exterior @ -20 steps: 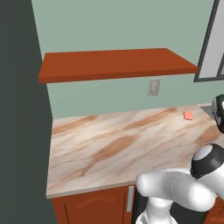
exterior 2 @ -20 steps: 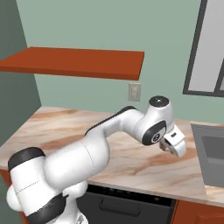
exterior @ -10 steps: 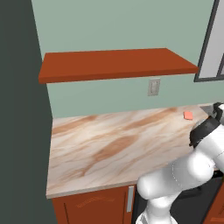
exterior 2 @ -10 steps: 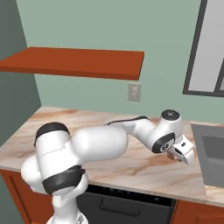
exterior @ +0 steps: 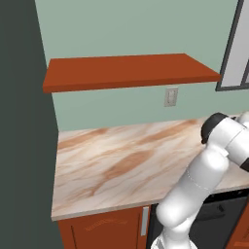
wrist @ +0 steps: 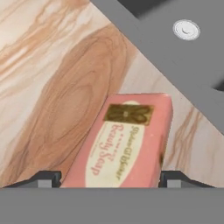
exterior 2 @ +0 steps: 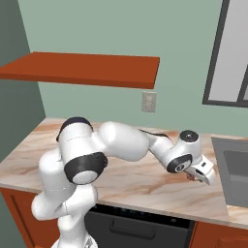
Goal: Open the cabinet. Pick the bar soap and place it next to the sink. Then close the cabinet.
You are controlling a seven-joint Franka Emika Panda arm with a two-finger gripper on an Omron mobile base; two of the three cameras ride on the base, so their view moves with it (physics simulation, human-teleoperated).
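Note:
The bar soap (wrist: 127, 144), a coral-pink block with a cream label, is held in my gripper above the marble counter (wrist: 52, 87). It is close to the straight rim of the grey sink (wrist: 175, 65). My gripper (wrist: 111, 178) is closed on it, with one dark fingertip (wrist: 48, 177) on each side of the soap's long edges. In the right base view the gripper (exterior 2: 203, 173) points down at the counter just left of the sink (exterior 2: 237, 169), and a pink sliver of soap (exterior 2: 190, 176) shows beneath it.
A red-brown shelf (exterior: 126, 70) hangs on the green wall above the counter, with a white outlet plate (exterior: 170, 96) under it. A dark panel (exterior: 24, 121) bounds the counter's left end. My elbow (exterior: 221, 133) rises over the counter's right part. A window frame (exterior 2: 227, 58) is above the sink.
The hand has sunk a little lower and toward the sink, holding the soap. The elbow has swung up and left. The soap has moved along with the hand.

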